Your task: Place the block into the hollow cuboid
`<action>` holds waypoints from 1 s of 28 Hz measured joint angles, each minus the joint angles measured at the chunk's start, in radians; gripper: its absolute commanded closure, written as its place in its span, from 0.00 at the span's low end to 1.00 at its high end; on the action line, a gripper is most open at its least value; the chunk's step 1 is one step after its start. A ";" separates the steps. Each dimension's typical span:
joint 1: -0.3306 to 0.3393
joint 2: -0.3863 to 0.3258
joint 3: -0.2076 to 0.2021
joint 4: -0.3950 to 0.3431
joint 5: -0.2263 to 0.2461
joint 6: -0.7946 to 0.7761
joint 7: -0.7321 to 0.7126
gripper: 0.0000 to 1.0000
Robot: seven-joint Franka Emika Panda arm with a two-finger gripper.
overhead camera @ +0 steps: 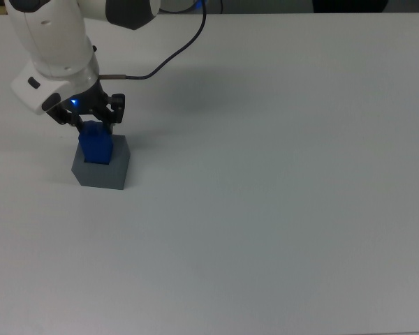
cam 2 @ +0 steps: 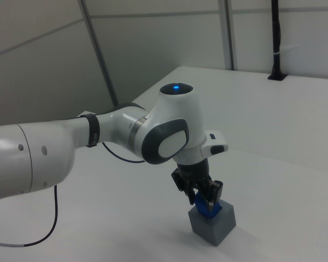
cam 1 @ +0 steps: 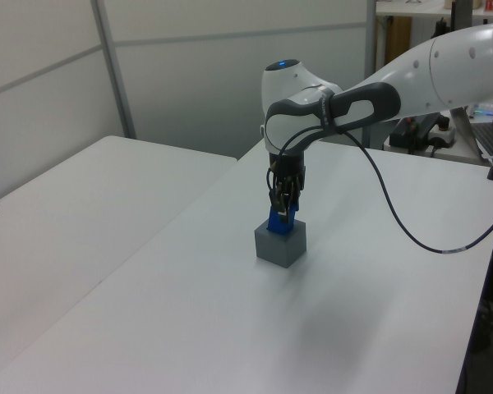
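The bright-blue block stands upright with its lower end inside the recess of the grey hollow cuboid, at the top view's left. My gripper is straight above and shut on the block's upper end, with one finger on each side. In the left view the block shows only as a short blue strip between the gripper and the cuboid. In the right view the gripper hides most of the block, which sits on top of the cuboid.
The white table stretches wide to the top view's right. A black cable runs from the arm's wrist across the table's far part. In the left view a second white table adjoins on the left.
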 measured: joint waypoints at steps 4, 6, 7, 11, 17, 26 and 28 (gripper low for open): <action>0.000 0.000 0.000 -0.001 0.000 0.000 0.000 0.00; 0.000 0.000 0.000 0.001 0.000 0.000 0.000 0.00; 0.000 0.000 0.000 0.002 0.000 0.000 0.000 0.00; 0.000 -0.004 0.000 0.020 0.000 0.000 0.000 0.00; 0.003 -0.031 0.002 0.080 0.000 -0.025 0.000 0.00; 0.013 -0.061 0.003 0.225 0.000 -0.276 0.000 0.00; 0.013 -0.064 0.003 0.251 0.000 -0.319 0.001 0.00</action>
